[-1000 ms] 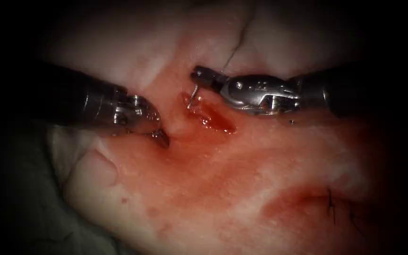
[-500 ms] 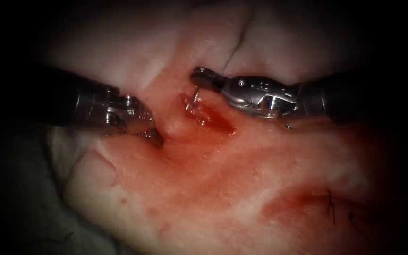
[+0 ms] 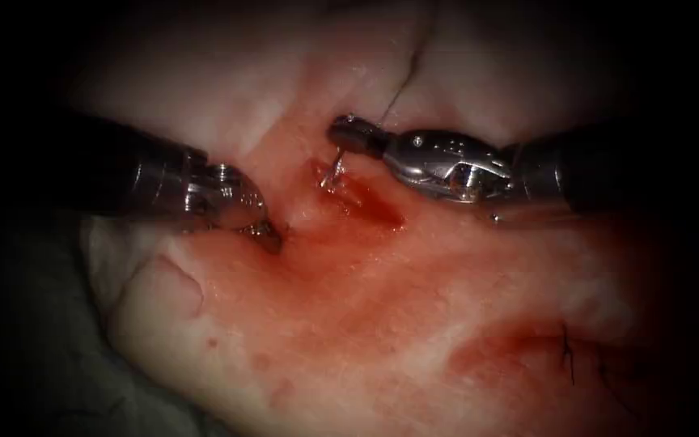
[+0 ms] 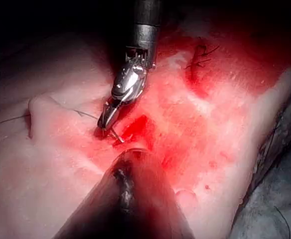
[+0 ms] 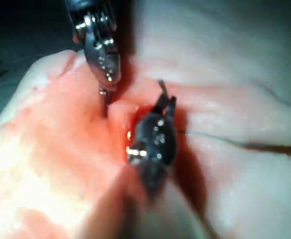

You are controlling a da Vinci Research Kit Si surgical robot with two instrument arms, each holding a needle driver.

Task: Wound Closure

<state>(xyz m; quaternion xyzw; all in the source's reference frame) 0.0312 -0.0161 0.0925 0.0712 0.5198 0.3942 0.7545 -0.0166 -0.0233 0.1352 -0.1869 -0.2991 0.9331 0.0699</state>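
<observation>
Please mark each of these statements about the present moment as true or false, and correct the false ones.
1. The right tool holds the needle. True.
2. The needle lies loose on the tissue, far from the cut. False: it hangs from the right tool's jaws with its lower end at the cut's upper end.
3. The left tool grips the tissue on the left side of the cut. True.
4. Thread runs from the left tool. False: it leads up and away from the right tool.
</observation>
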